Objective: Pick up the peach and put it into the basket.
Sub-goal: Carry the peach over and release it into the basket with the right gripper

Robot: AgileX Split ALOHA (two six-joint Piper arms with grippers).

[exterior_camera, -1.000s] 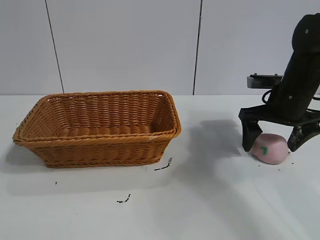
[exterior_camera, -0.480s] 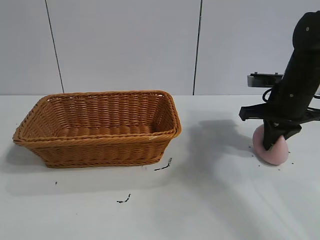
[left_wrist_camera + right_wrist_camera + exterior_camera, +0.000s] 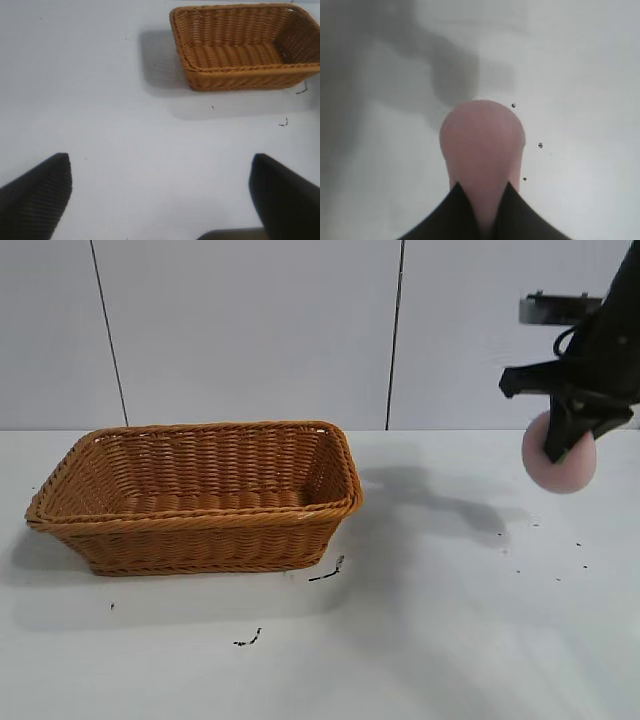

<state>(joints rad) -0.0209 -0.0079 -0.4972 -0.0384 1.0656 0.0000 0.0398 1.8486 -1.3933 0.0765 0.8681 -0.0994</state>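
The pale pink peach (image 3: 562,462) hangs in the air at the far right, well above the white table. My right gripper (image 3: 556,445) is shut on the peach and squeezes it; in the right wrist view the peach (image 3: 482,145) bulges out beyond the gripper (image 3: 482,187). The orange-brown wicker basket (image 3: 200,495) stands on the table at the left, well away from the peach, and also shows in the left wrist view (image 3: 245,47). My left gripper (image 3: 160,172) is open and empty over bare table, off from the basket; it is out of the exterior view.
Small dark specks (image 3: 335,568) lie on the white table (image 3: 430,640) in front of the basket and under the lifted peach. A grey panelled wall stands behind.
My right gripper closed on the peach on the table, then lifted it straight up. The basket has not moved.
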